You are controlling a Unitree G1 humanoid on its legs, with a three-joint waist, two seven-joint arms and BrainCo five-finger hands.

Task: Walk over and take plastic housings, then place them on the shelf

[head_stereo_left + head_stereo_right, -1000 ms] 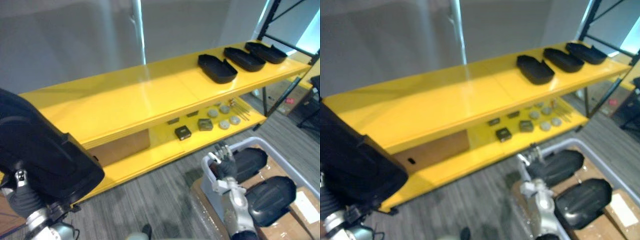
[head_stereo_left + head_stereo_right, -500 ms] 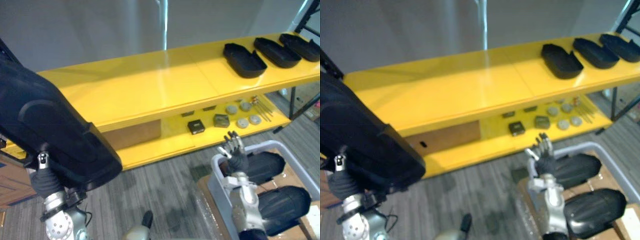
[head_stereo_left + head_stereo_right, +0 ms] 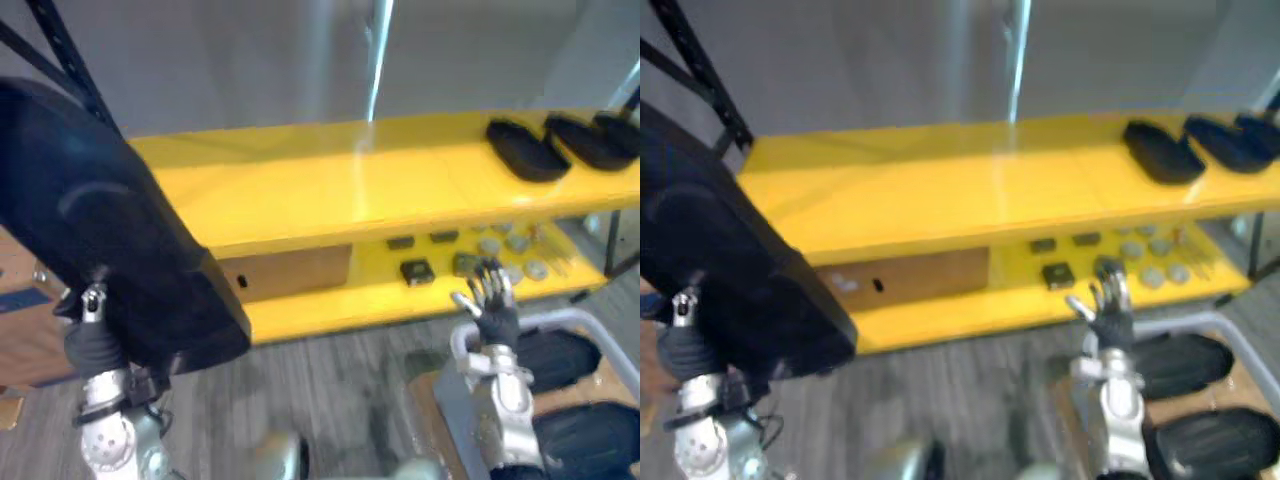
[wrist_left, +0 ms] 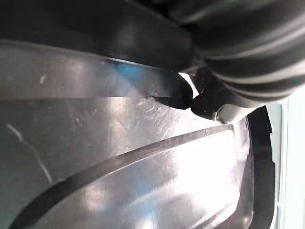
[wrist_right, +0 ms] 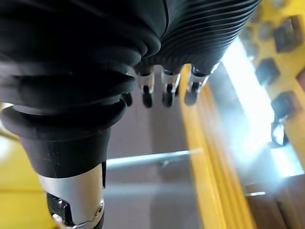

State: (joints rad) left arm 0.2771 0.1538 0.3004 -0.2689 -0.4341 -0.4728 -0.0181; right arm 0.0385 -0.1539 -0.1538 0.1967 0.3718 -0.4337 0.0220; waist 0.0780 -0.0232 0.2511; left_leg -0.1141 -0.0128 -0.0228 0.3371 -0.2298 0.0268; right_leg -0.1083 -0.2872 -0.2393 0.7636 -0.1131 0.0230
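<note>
One housing (image 3: 100, 240) at 9 o'clock, left hand (image 3: 95, 350) grip unseen, right hand (image 3: 492, 300) spread; view swings squarer to shelf (image 3: 350, 190), placement nearing

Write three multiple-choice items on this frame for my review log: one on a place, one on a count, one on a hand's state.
1. Where do the small dark blocks lie?
A. On the lower level of the yellow shelf
B. On its top level
C. On the floor

2. How many black housings lie on the top level?
A. One
B. Three
C. Five

3. How is the right hand?
A. Curled round a housing
B. Pinching a cloth
C. Open, fingers straight

Key:
1 A: the blocks sit beneath the top board.
2 B: three lie in a row at its right end.
3 C: the hand is up in front of the shelf, holding nothing.
</note>
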